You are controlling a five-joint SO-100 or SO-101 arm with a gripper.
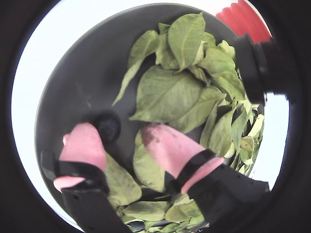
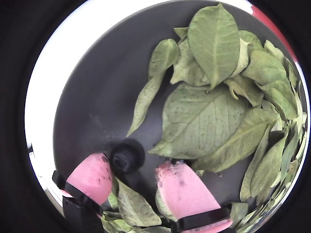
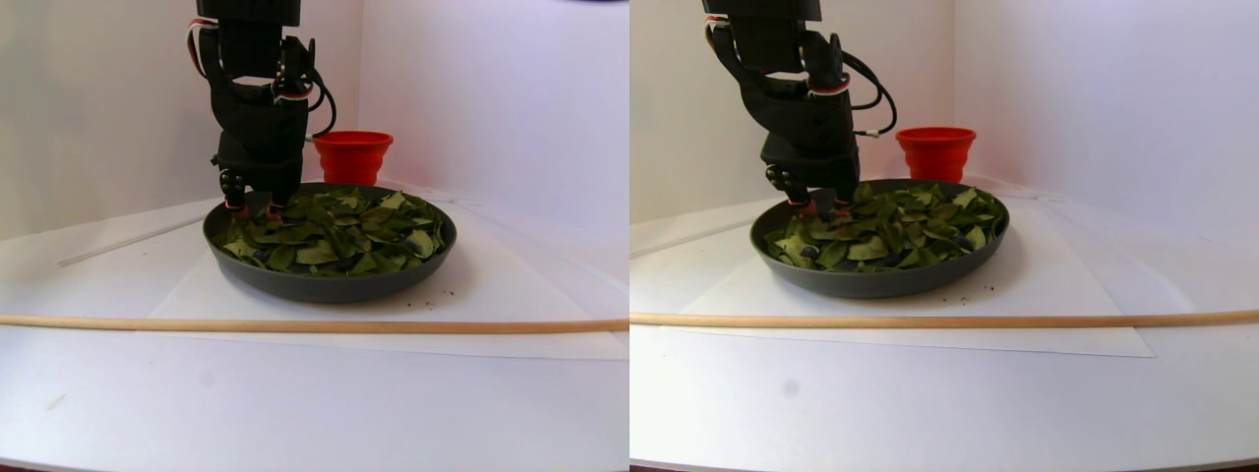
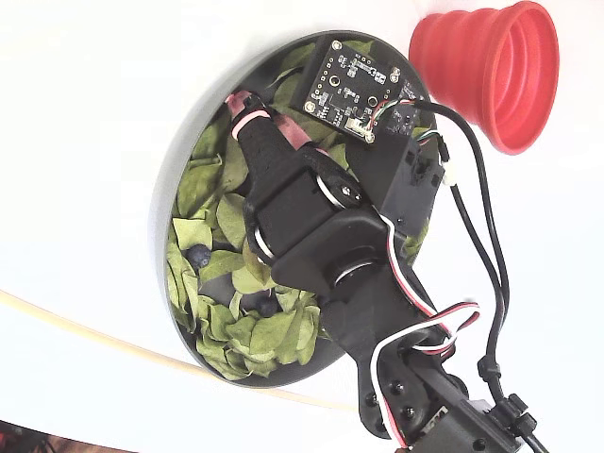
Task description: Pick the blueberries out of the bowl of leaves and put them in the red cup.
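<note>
While the two-finger gripper (image 2: 133, 179) w/ pink padded fingertips (image 2: 92, 177) stands spread apart, low in the wide shallow dark grey bowl (image 2: 97, 97), a small round blue-black blueberry (image 2: 125, 158) sits on bare bowl floor betw. the pads, nearer the left one in both wrist views. Right of it: the heap of oval green leaves (image 2: 209, 116). Far right, beyond the rim, the bright red ribbed cup (image 1: 243, 17). Step looks like pre-grasp. Next: squeeze gently w/o crushing, lift clear, carry to cup.
</note>
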